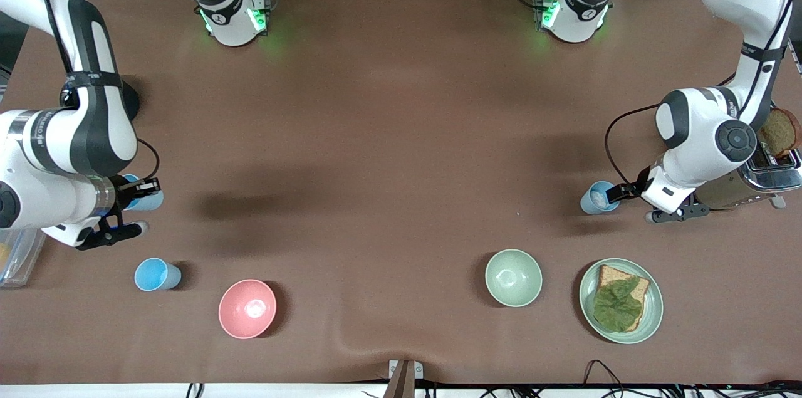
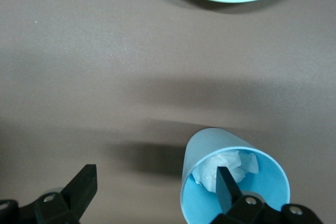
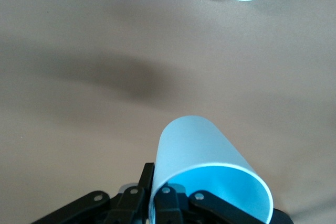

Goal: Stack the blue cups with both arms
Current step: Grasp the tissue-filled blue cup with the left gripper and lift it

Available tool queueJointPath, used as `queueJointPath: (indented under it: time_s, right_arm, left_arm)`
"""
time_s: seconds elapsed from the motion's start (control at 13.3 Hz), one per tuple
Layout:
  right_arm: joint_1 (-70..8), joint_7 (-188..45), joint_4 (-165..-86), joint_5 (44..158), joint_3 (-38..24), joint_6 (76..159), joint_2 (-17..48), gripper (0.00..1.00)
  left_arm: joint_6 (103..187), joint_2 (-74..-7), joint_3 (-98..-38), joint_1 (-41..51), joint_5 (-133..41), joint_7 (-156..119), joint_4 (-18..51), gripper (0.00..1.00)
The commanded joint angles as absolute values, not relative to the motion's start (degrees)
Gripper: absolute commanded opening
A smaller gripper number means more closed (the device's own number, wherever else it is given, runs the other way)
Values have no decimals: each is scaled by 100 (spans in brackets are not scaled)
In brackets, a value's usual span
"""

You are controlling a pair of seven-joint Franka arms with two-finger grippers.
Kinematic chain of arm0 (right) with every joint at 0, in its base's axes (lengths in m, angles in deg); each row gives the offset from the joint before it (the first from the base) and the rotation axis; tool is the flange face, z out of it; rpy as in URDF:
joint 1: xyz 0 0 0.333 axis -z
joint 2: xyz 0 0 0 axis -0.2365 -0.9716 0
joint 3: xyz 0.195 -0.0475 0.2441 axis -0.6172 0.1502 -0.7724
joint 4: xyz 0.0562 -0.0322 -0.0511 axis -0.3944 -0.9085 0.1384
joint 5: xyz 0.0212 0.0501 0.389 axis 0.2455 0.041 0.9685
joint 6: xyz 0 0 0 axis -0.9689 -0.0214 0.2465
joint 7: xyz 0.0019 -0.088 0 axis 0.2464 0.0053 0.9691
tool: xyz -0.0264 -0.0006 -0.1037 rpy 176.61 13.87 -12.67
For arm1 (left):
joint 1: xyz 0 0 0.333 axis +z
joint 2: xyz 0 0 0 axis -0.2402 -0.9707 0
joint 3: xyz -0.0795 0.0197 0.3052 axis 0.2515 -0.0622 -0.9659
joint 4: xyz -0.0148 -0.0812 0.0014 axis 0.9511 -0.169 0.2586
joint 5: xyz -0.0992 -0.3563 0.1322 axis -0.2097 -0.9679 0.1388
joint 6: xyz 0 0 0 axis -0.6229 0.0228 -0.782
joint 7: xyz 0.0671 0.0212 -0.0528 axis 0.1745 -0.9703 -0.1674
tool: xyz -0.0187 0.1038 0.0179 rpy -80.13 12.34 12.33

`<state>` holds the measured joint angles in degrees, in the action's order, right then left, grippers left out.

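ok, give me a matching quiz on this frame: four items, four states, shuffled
1 right gripper
2 left gripper
3 plate
4 pink bowl

a holds bread and leaf
b open, one finger inside paper-filled cup
c beside free-standing cup
d shut on blue cup wall

Pairs: 1-d, 2-b, 3-a, 4-c

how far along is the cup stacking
No stack exists yet. In hand: the right gripper is pinching one blue cup by its rim. The left gripper is open, one finger inside the cup with white paper. Left: a third cup stands untouched near the pink bowl; all nesting remains.
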<state>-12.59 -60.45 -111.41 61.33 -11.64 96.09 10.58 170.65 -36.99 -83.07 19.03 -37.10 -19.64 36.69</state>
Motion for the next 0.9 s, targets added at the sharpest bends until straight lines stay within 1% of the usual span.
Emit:
queueJointPath:
  time_s: [0.0, 0.07, 0.15, 0.22, 0.3, 0.38, 0.6, 0.82]
  right_arm:
    - [-1227, -6092, -11178, 6057, -1206, 9574, 1113, 0]
    - [-1228, -6092, -11177, 6057, -1206, 9574, 1113, 0]
    - [-1228, -6092, -11177, 6057, -1206, 9574, 1113, 0]
    - [-1228, -6092, -11177, 6057, -1206, 9574, 1122, 0]
    - [-1228, -6092, -11177, 6057, -1206, 9565, 1122, 0]
    - [-1228, -6092, -11169, 6066, -1215, 9565, 1122, 0]
    - [-1228, -6101, -11160, 6083, -1223, 9565, 1131, 0]
    - [-1271, -6136, -11125, 6101, -1232, 9426, 1201, 0]
  left_arm:
    - [17170, -3743, -8271, 1900, -3781, -2183, 3724, 96]
    - [17179, -3760, -8271, 1899, -3781, -2183, 3724, 77]
    - [17179, -3821, -8271, 1865, -3781, -2183, 3715, 54]
    - [17179, -3857, -8253, 1856, -3781, -2183, 3707, 27]
    - [17179, -3909, -8166, 1873, -3781, -2175, 3680, 8]
    - [17179, -3919, -8139, 1864, -3789, -2157, 3672, 0]
    - [17170, -3919, -8052, 1864, -3807, -2104, 3645, 0]
    - [17127, -3717, -7850, 1882, -3816, -2052, 3636, 0]
